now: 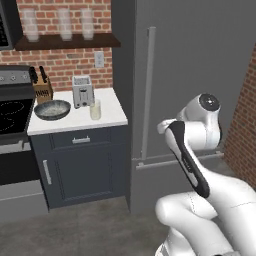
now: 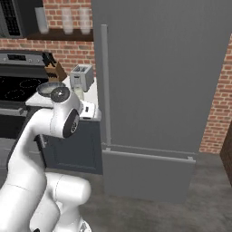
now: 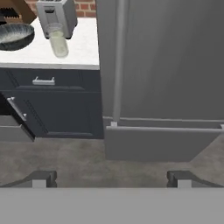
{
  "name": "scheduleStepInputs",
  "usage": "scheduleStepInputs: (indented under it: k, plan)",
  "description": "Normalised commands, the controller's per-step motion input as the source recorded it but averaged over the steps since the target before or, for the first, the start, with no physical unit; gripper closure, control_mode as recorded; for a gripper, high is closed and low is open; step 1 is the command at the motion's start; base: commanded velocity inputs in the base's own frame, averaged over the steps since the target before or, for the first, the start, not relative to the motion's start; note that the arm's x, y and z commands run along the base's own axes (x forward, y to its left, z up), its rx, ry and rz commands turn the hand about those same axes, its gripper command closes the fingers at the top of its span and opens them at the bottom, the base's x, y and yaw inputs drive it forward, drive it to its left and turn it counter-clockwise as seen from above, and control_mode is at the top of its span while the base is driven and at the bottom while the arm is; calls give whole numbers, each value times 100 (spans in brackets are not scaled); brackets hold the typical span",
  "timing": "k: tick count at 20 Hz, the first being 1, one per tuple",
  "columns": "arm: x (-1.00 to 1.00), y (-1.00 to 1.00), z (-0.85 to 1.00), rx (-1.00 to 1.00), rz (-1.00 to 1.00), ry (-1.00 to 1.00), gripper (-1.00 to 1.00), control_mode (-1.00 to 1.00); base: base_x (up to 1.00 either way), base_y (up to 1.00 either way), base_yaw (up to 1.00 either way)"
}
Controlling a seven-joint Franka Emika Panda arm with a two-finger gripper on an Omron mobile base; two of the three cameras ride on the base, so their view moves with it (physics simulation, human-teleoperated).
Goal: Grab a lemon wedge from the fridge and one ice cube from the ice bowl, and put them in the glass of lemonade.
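Note:
The fridge (image 1: 200,60) (image 2: 158,81) (image 3: 175,57) stands shut, its long bar handle (image 1: 148,90) (image 2: 105,81) (image 3: 119,57) on the door's left edge. The lemon wedge is hidden behind that door. On the white counter (image 1: 112,117) left of the fridge sit the ice bowl (image 1: 52,110) (image 2: 49,88) (image 3: 15,36) and the glass of lemonade (image 1: 95,109) (image 3: 58,40), which stands in front of the toaster (image 1: 82,91) (image 3: 56,15). My gripper (image 3: 111,179) is open and empty, well back from the fridge, facing its lower door and handle.
A stove (image 1: 12,112) adjoins the counter's left end, with a knife block (image 1: 42,87) behind the bowl. Tall clear glasses (image 1: 65,25) stand on a high shelf. Dark cabinets (image 1: 80,165) sit under the counter. The freezer drawer (image 3: 162,142) is below the door, and a brick wall (image 1: 245,125) at right.

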Motion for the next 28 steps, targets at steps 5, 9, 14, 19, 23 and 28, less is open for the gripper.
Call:
scheduleStepInputs:
  k: [5,9,14,19,23,28]
  plan:
    - [99,-4,37,4,-6,0,-100,-100,0,0,0]
    - [84,0,48,4,-2,0,-100,-100,0,0,0]
    - [65,0,48,2,-5,0,-100,-100,0,0,0]
    - [57,0,21,0,-5,0,-100,-100,0,0,0]
    - [36,0,0,0,-3,-1,-100,-100,0,0,0]
    - [1,0,-25,0,-1,-11,-100,-100,0,0,0]
